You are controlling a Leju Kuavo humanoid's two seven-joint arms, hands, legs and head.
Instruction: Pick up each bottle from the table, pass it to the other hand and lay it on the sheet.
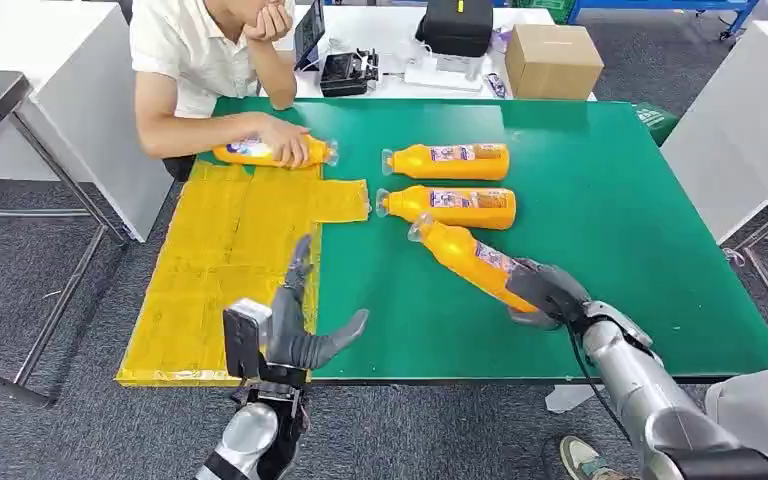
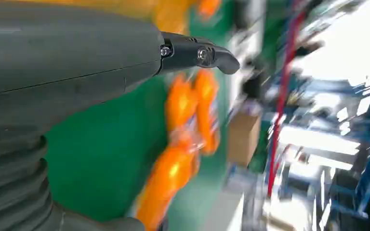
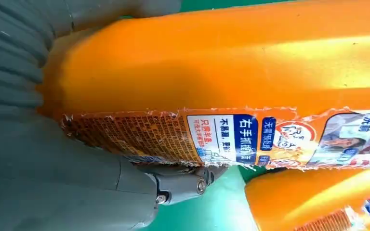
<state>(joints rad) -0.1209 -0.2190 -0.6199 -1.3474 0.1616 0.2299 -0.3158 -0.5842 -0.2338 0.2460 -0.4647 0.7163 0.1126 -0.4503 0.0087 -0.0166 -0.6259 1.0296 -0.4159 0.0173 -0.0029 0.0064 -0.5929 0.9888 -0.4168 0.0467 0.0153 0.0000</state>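
Observation:
My right hand (image 1: 545,293) grips the base end of an orange bottle (image 1: 470,258) that lies slanted on the green table (image 1: 620,220), cap pointing to the far left. Up close, the right wrist view shows that bottle (image 3: 231,62) and its label pressed against my right hand (image 3: 38,159). Two more orange bottles (image 1: 447,161) (image 1: 447,205) lie side by side behind it. A fourth bottle (image 1: 260,152) lies at the far edge of the yellow sheet (image 1: 230,260) under a person's hand (image 1: 285,140). My left hand (image 1: 295,330) hovers open over the sheet's near right edge.
A person in a white shirt (image 1: 195,50) sits at the table's far left corner. A cardboard box (image 1: 552,60), a black bag (image 1: 455,25) and devices stand on the white table behind. Grey tables flank both sides.

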